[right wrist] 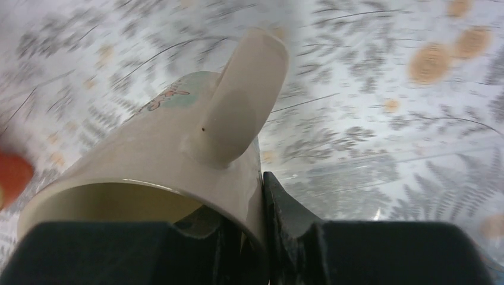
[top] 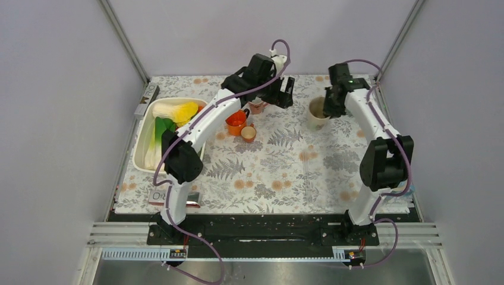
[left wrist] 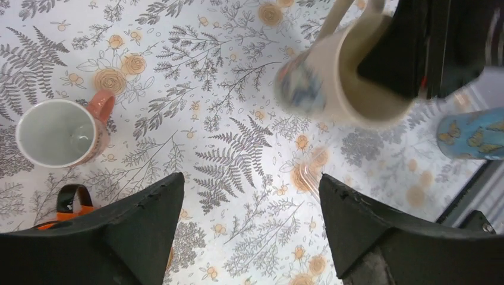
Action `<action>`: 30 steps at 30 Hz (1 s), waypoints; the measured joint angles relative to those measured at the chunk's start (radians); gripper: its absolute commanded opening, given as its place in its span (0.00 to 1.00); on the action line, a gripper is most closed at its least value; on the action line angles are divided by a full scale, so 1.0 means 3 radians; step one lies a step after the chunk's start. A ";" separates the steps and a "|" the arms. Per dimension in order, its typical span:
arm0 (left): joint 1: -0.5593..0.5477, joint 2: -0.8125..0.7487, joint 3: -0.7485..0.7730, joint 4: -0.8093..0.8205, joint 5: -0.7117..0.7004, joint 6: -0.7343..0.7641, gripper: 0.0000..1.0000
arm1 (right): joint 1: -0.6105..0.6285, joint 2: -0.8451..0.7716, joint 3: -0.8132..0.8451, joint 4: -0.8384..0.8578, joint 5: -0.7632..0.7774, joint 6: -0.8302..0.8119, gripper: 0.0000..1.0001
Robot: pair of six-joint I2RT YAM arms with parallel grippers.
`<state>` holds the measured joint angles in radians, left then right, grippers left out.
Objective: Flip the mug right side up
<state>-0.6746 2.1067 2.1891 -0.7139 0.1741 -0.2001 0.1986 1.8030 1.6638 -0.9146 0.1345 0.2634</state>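
The cream mug with a painted side is held in the air above the back right of the flowered cloth, its mouth facing up in the top view. In the left wrist view the mug is blurred and tilted. My right gripper is shut on its rim. In the right wrist view one finger is inside the mug and the other presses the outer wall beside the handle, at the right gripper. My left gripper hangs to the mug's left. The left gripper is open, with only cloth between its fingers.
A pink mug stands upright to the left. An orange mug and a small cup sit near the left arm. A white tray of vegetables lies at the left edge. A blue butterfly-patterned thing is at the cloth's right edge.
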 measured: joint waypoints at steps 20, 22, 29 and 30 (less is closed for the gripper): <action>0.0258 -0.0357 -0.0392 0.0195 0.0234 0.0324 0.89 | -0.1944 0.0651 0.0233 0.0141 0.0364 0.0013 0.00; 0.0266 -0.0369 -0.0407 0.0189 0.0225 0.0340 0.89 | -0.1967 0.0760 0.0328 0.0150 0.0364 0.0022 0.00; 0.0336 -0.0383 -0.0464 0.0188 0.0183 0.0404 0.89 | -0.2018 0.0807 0.0384 0.0170 0.0308 0.0075 0.68; 0.0343 -0.0385 -0.0469 0.0189 0.0183 0.0409 0.89 | -0.2018 0.0806 0.0390 0.0173 0.0309 0.0080 0.75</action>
<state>-0.5716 1.9911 2.0483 -0.6571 0.2291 -0.0772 -0.4068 2.0449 1.7809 -0.8627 0.2272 0.2874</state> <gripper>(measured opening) 0.887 0.521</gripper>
